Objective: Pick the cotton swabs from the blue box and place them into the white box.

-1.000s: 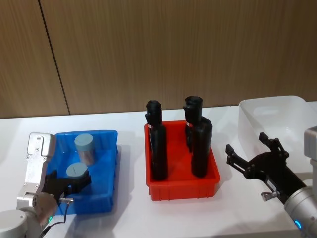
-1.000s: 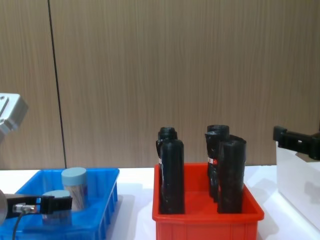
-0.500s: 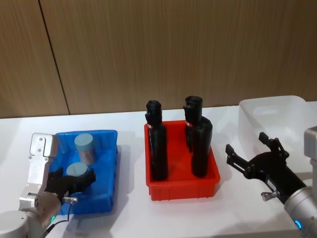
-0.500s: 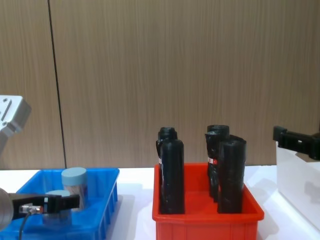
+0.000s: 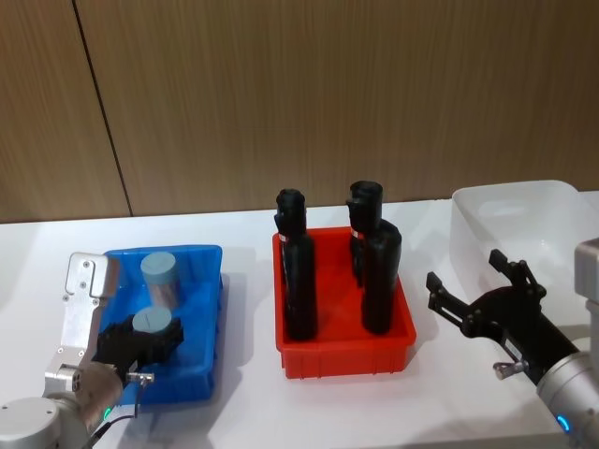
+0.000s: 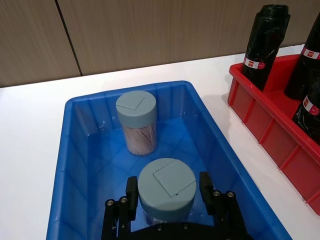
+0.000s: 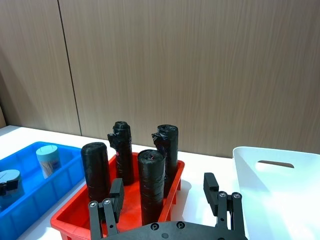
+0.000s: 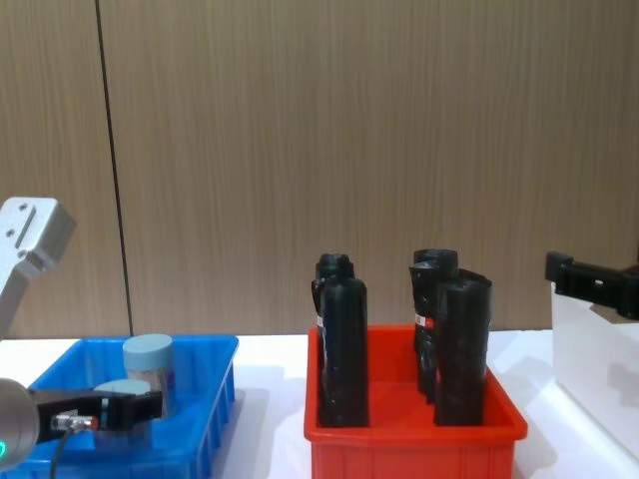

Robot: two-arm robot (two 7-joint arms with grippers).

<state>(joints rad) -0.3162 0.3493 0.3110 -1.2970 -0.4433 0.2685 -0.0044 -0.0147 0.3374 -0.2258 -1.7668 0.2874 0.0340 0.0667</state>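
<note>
One cotton swabs jar (image 6: 166, 186) is between the open jaws of the left pincer (image 6: 168, 181) inside the blue box (image 5: 211, 299); a second jar (image 6: 136, 112) stands just beyond it. The right pincer (image 5: 464, 269) gapes wide beside the one white box (image 5: 515, 192). Four black bottles (image 7: 150, 175) stand in the red bin (image 5: 346, 360) between the pincers.

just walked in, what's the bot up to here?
The left gripper is down in the blue box, set around the nearer cotton swab jar. A second jar stands behind it. The right gripper hovers open between the red bin of black bottles and the white box, holding nothing.
</note>
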